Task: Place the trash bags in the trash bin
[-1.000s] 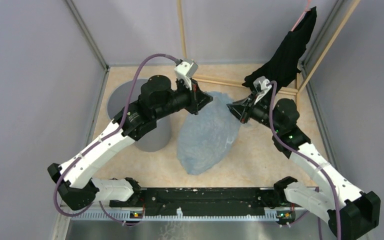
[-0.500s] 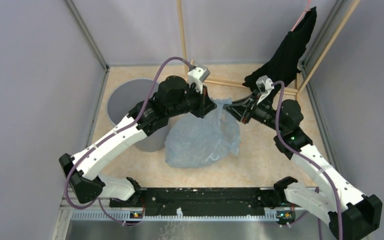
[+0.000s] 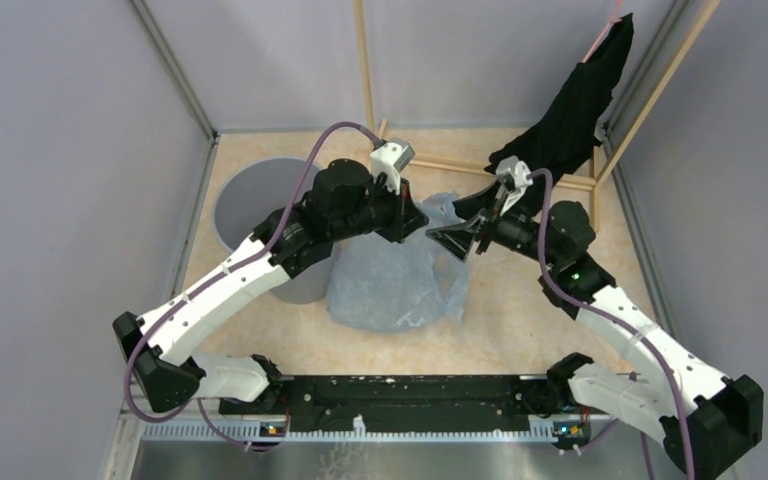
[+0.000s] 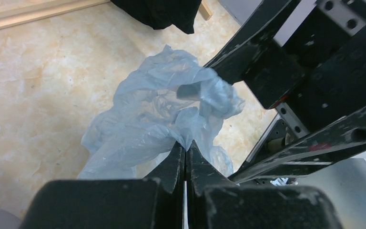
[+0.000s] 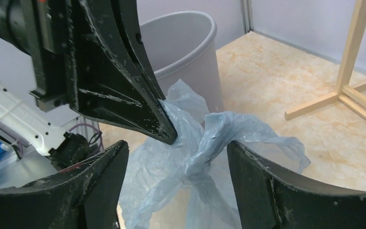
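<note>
The pale-blue trash bag (image 3: pixel 390 288) hangs bunched above the floor, its lower part resting in a heap. My left gripper (image 3: pixel 417 224) is shut on its gathered top edge; the left wrist view has the plastic (image 4: pixel 143 114) pinched at the closed tips (image 4: pixel 186 146). My right gripper (image 3: pixel 452 234) stands open, tip to tip with the left one. The bag's twisted neck (image 5: pixel 209 143) passes between its spread fingers (image 5: pixel 286 191) and brushes the right one. The grey trash bin (image 3: pixel 245 195) stands upright at the left, partly under my left arm, its mouth open (image 5: pixel 186 43).
A black cloth (image 3: pixel 572 105) hangs from a wooden frame (image 3: pixel 480 168) at the back right, and its hem shows in the left wrist view (image 4: pixel 157 12). Wooden bars (image 5: pixel 357 52) lie on the floor beyond the bag. Grey walls close in the sides and the back.
My right gripper has opened and let go of the bag. The left arm moved down and lowered the bag's top.
</note>
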